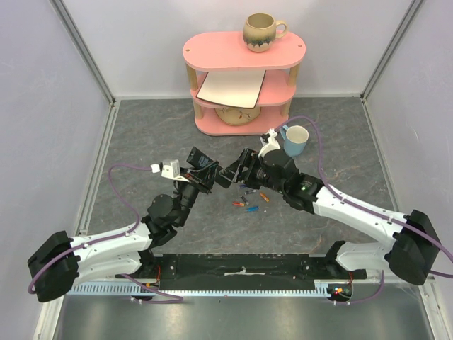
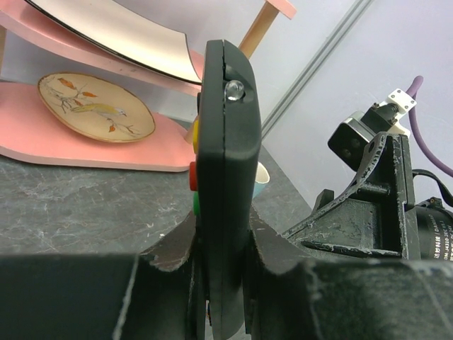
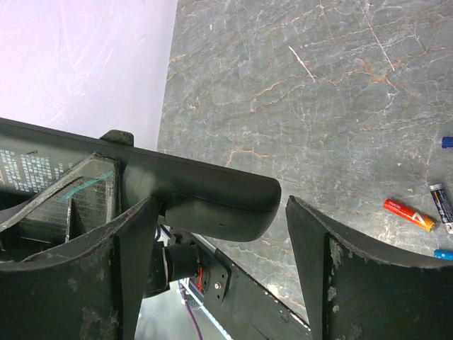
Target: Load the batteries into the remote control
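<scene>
Remote control [image 2: 225, 177] held edge-up, clamped in left gripper [image 2: 223, 248]; right gripper [image 3: 221, 219] fingers [image 3: 333, 269] spread wide, straddling its end, contact unclear; batteries [image 3: 409, 214] loose on table [image 3: 283, 85] nearby

The left arm [image 1: 106, 248] and right arm [image 1: 354, 212] each had white shells between bulky black joint housings, a purple cable [image 1: 117, 171] looping loosely alongside, a small white-cased camera [image 1: 168, 168] at the wrist, a green light [image 1: 306, 188] on the right forearm, and scuffed, matte black fingers [image 3: 340, 276] with curved inner faces
</scene>
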Motion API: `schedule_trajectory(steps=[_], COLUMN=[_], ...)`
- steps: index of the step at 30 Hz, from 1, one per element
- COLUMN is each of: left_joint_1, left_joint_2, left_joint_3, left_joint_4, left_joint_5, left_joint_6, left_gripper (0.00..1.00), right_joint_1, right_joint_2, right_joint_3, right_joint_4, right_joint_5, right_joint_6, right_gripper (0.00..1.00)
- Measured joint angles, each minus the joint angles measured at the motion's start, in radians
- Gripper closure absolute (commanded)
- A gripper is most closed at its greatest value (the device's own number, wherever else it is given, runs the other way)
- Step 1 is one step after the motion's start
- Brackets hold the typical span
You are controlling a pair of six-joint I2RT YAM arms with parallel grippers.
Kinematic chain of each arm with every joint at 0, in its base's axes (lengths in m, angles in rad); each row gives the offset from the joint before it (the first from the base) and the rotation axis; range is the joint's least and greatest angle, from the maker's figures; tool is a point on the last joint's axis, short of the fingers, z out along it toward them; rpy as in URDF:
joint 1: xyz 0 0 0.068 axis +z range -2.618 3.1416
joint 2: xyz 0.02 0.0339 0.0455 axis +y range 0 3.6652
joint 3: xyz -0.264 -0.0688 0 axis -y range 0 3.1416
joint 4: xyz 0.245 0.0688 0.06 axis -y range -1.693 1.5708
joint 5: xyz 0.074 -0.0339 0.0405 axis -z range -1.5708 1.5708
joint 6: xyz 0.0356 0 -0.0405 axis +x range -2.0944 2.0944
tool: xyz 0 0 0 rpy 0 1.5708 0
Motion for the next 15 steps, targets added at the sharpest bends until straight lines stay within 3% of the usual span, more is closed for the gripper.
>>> schedule_trajectory(steps=[15], left_joint_1=[0.0], left_joint_2=[0.006], left_joint_3=[0.0], left_joint_4=[-0.022], left_joint_5=[-0.034], left_joint_6=[0.061], left_gripper=[0.98], right_joint_1=[-0.005], right_joint_2=[0.067], right_joint_3=[0.029], right_joint_4=[0.0], right_joint_5=[-0.025], right_joint_6=[0.005], right_gripper=[0.24])
